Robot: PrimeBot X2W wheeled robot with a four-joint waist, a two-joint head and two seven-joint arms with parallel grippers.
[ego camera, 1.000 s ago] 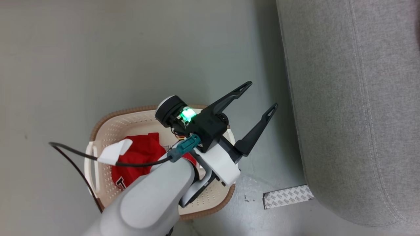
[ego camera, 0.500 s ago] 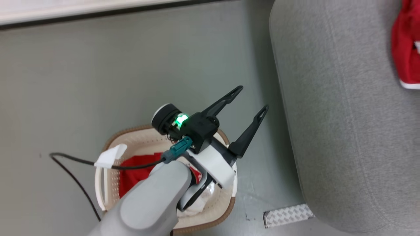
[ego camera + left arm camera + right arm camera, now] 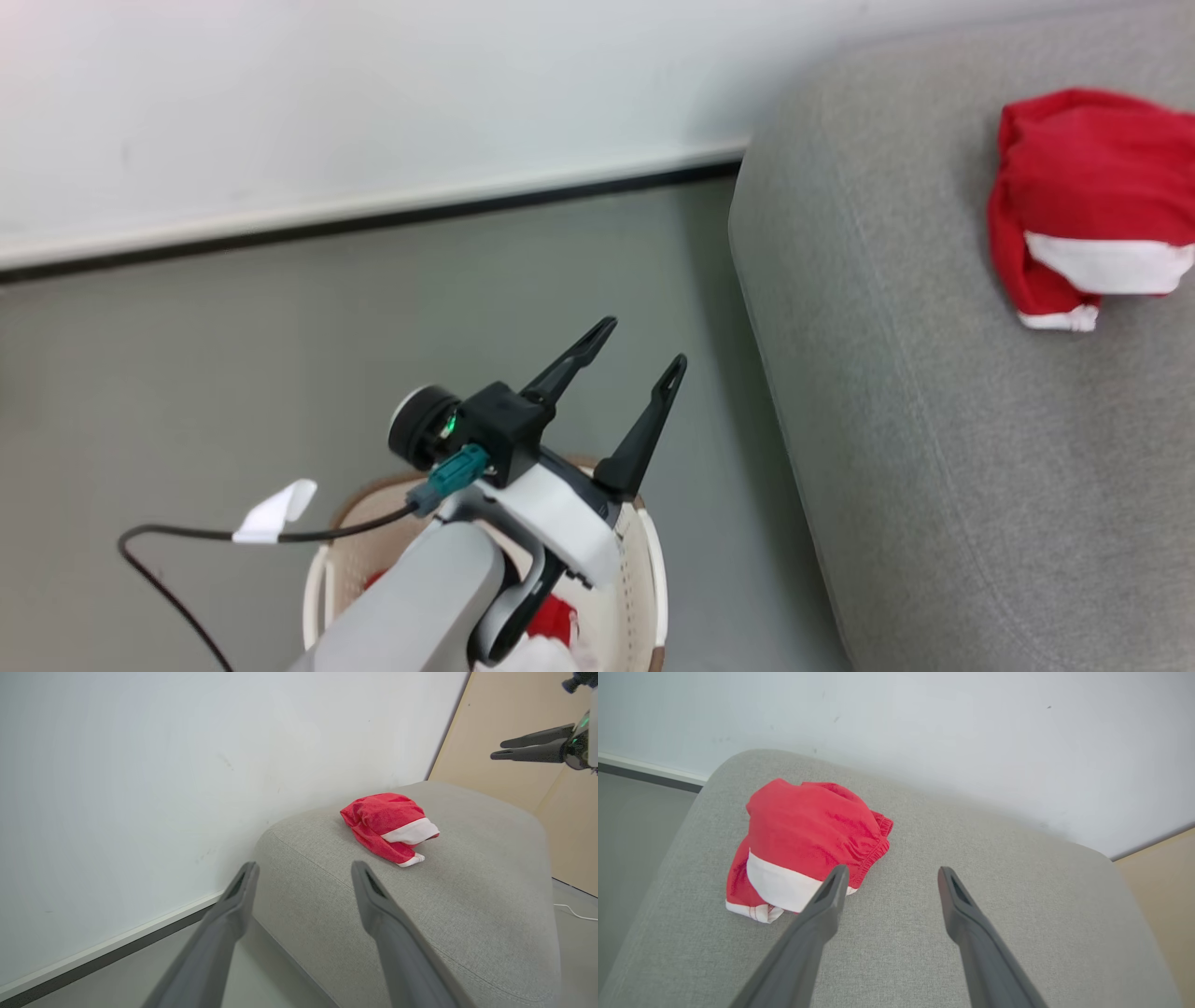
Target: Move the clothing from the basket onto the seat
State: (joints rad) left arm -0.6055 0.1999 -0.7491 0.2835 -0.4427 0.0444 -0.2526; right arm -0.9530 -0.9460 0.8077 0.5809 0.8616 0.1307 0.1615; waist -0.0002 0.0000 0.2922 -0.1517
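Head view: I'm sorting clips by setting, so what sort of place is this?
Probably an indoor living-room-style test space: grey sofa, laundry basket on a bare grey floor, plain white wall.

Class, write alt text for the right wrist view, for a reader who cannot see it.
A crumpled red garment with a white panel lies on the light grey seat, left of centre. The right gripper is open and empty, its two dark fingers rising from the bottom edge. A white wall stands behind.
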